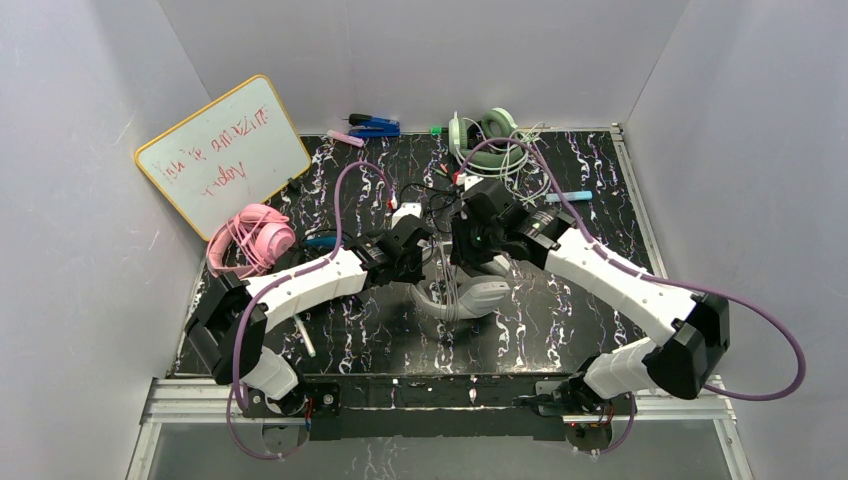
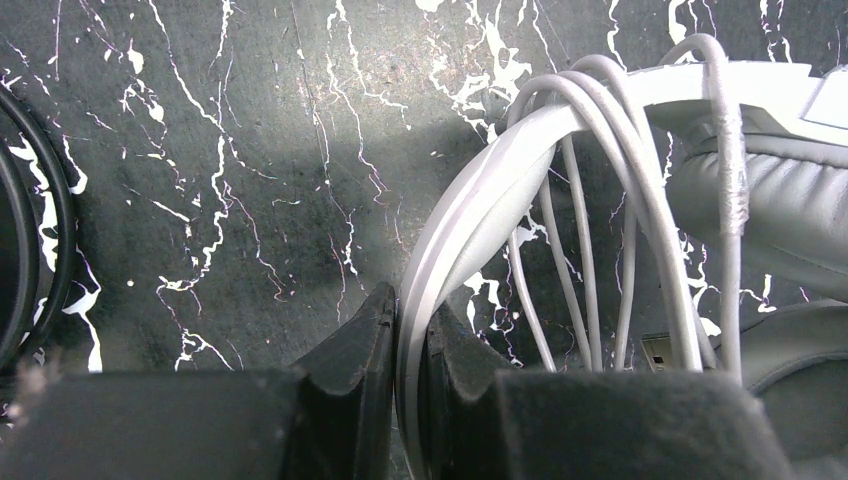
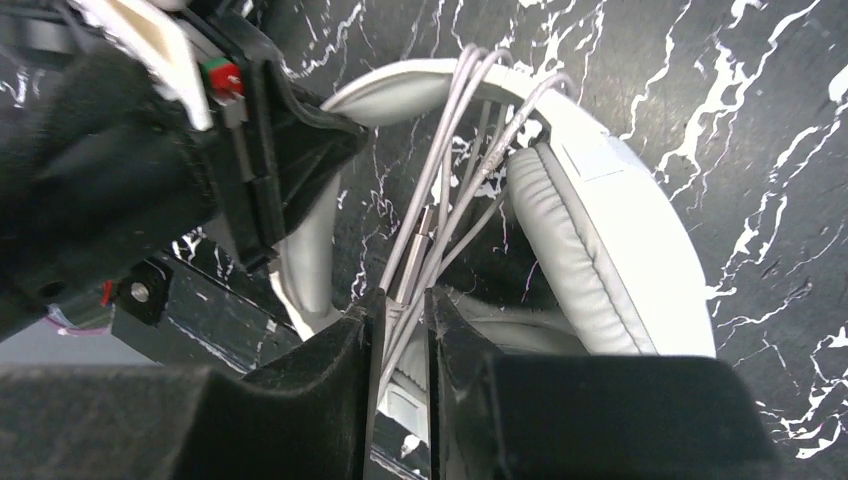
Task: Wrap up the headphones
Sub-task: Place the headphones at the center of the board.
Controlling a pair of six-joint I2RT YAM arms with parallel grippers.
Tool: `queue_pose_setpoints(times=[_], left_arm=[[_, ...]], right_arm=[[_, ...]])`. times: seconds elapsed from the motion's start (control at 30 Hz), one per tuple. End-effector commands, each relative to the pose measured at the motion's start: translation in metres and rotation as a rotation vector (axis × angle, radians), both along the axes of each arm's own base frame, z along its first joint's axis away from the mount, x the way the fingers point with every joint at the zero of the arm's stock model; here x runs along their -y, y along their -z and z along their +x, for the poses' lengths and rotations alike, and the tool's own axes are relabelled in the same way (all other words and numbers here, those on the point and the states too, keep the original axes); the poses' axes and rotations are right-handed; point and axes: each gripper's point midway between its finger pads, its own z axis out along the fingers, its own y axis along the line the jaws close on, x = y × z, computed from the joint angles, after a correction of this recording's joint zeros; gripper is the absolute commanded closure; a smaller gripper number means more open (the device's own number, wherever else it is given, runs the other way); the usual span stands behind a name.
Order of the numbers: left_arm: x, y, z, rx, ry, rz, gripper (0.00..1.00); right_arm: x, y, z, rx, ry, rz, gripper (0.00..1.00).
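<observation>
1. The white-grey headphones lie near the middle of the black marbled table, closer to its front edge than to its back edge, with both arms meeting over them.
2. The left gripper is clamped on the headband. Its two pads press the flat sides of the thin band, which rises out of the jaws and arcs off to the right.
3. The right gripper is partly open above several strands of the grey cord. The strands run below its fingers and over the band.
4. The cord makes several turns over the headband, and the loops hang across the gap between the band and the padded ear cushion.
5. In the left wrist view, bare table runs left of the band as far as a black cable at the picture's left border.
6. From above, the table is bare to the right of the headset out to the right edge, and also along the front strip.
7. The pink headphones sit at the table's left edge, just below a whiteboard that leans on the left wall. They are well apart from both grippers.
8. The pale green headphones rest at the back edge, and their loose cord spills forward near the right arm's wrist.
9. A blue tool lies along the same back edge, further left.
</observation>
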Motion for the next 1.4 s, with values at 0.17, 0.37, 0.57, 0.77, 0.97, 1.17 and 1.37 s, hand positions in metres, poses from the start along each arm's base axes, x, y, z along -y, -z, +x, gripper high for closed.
queue_pose_setpoints(times=[0.17, 0.37, 0.57, 0.77, 0.97, 1.17, 1.37], left_arm=[[0.016, -0.043, 0.014, 0.089, -0.019, -0.126, 1.00], [0.005, -0.046, 0.008, 0.110, -0.004, -0.107, 1.00], [-0.015, -0.047, -0.008, 0.124, 0.011, -0.106, 1.00], [-0.048, -0.048, -0.022, 0.148, -0.050, -0.076, 1.00], [-0.075, -0.034, -0.036, 0.151, -0.091, -0.040, 1.00], [-0.083, -0.011, -0.050, 0.128, -0.077, -0.052, 1.00], [-0.089, 0.003, -0.042, 0.178, -0.135, -0.068, 1.00]], right_arm=[[0.007, -0.034, 0.001, 0.073, 0.014, 0.035, 0.71], [0.016, -0.051, 0.004, 0.138, 0.047, 0.062, 0.71], [0.031, -0.058, 0.002, 0.174, 0.073, 0.039, 0.70], [0.045, -0.067, -0.003, 0.204, 0.110, 0.063, 0.67], [0.051, -0.073, -0.004, 0.240, 0.125, 0.083, 0.66], [0.051, -0.072, -0.004, 0.263, 0.109, 0.095, 0.66], [0.049, -0.059, -0.007, 0.267, 0.096, 0.123, 0.66]])
